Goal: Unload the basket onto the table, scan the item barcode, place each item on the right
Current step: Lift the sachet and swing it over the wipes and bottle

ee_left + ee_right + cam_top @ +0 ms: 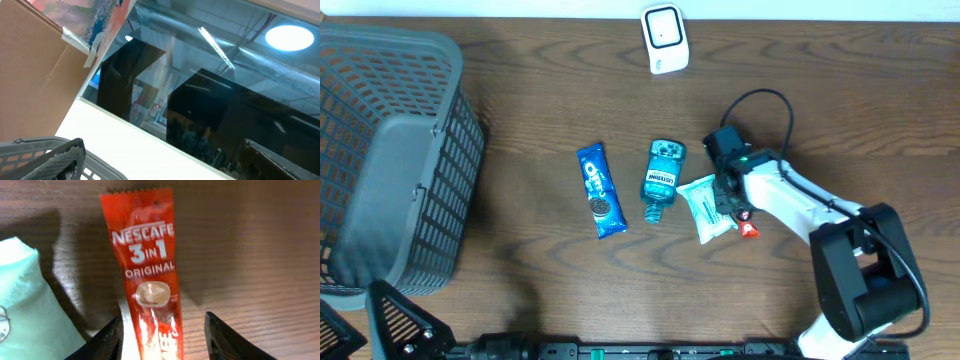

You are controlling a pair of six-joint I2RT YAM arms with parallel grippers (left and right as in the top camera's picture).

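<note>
A red Nescafe 3-in-1 stick (147,270) lies flat on the wooden table, its lower end between the fingers of my right gripper (162,340). The jaws stand apart on either side of it, the left finger close against the stick and a gap on the right. From overhead only the stick's red tip (748,229) shows under the right gripper (732,205). The white barcode scanner (665,38) stands at the far edge. My left gripper (162,160) is wide open and empty, pointing up toward the ceiling.
A blue Oreo pack (601,190), a teal Listerine bottle (661,178) and a mint-green pouch (705,207) lie in a row left of the stick. The pouch (25,305) is close beside the left finger. A grey basket (390,160) fills the left side.
</note>
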